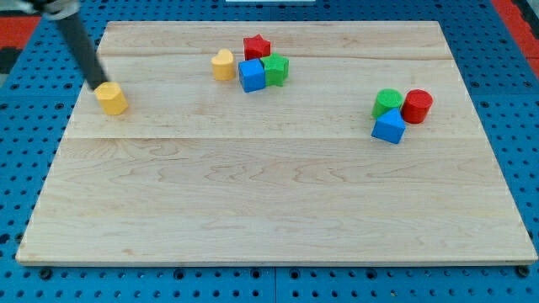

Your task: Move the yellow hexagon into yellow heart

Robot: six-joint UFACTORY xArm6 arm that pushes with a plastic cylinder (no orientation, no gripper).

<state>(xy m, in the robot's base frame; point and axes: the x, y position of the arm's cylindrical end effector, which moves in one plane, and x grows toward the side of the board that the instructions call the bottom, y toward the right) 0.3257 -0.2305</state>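
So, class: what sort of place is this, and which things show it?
Probably a robotics lab bench: a wooden board lying on a blue perforated base, small coloured blocks such as the yellow hexagon, and a dark rod's tip touching it.

From my remote station I see a pale, light-grained wooden board bench point(278, 210) filling most of the frame, its planks running from the view's left to the view's right with faint seams. Around it lies a blue perforated metal base point(17, 160) dotted with regular round holes. Red patches point(518, 13) show at the top corners. Lighting is even, shadows soft.
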